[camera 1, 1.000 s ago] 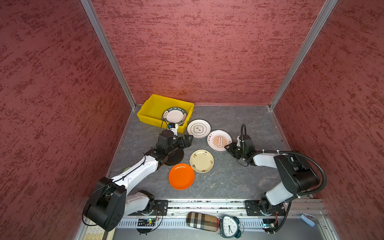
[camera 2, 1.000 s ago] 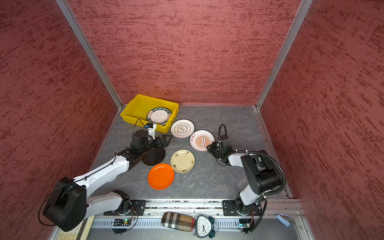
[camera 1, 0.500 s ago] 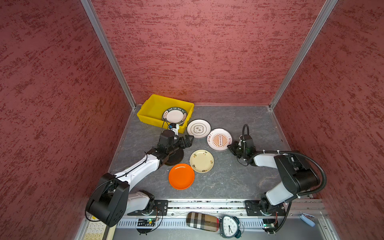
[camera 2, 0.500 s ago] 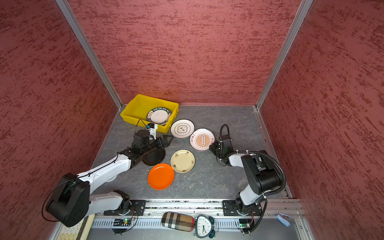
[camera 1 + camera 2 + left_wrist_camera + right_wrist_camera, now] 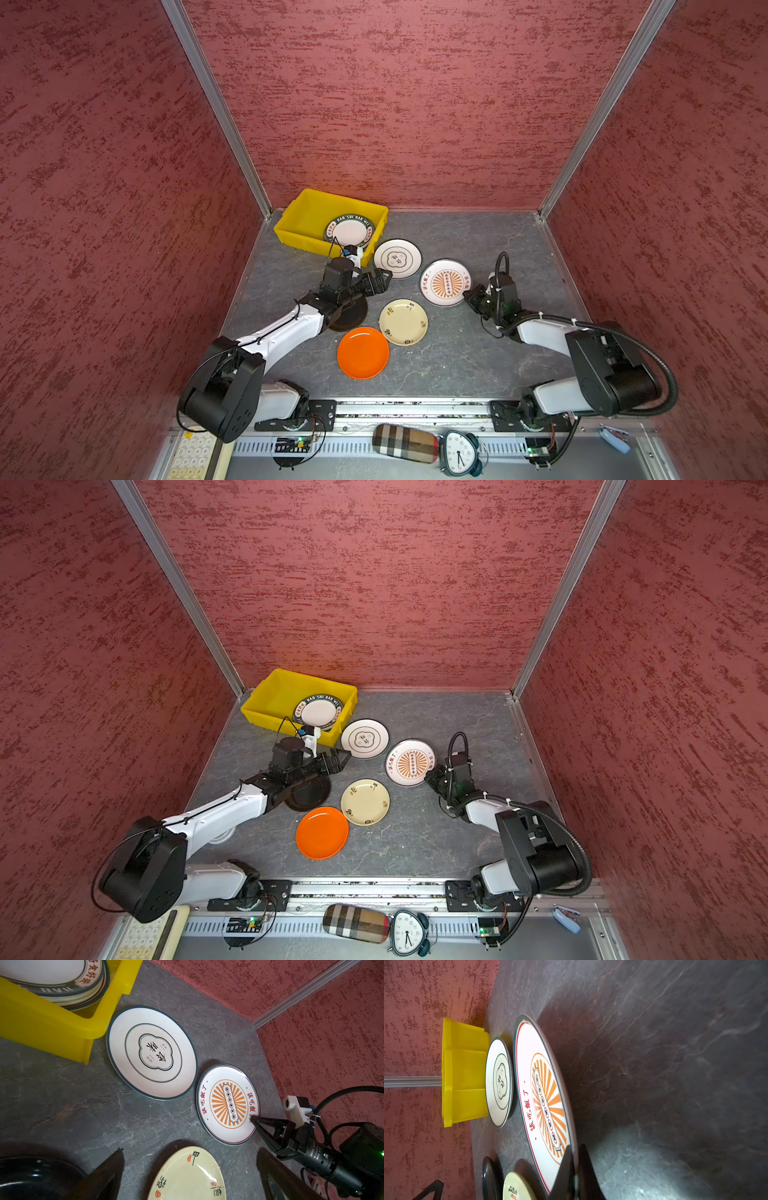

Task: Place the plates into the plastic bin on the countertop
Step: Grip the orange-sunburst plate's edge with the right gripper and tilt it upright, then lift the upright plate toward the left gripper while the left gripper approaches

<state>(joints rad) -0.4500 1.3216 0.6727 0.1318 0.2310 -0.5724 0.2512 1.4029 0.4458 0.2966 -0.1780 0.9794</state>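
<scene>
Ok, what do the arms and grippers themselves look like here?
The left arm and right arm have white link shells and bulky black joint housings. The left gripper and right gripper have black, pointed triangular fingers. A small white camera block sits at the right wrist, and a thick black hose runs from it.

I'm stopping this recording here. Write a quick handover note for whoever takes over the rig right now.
The left tool is open and empty, above the countertop beside the black plate.
The right tool is shut on the rim of the sunburst plate; the plate is held just off the countertop.
Done: a stack of teal-rimmed plates sits in the yellow bin.
Left: the sunburst plate, black plate, cloud-outline plate, cream floral plate and orange plate, all outside the bin.
</scene>
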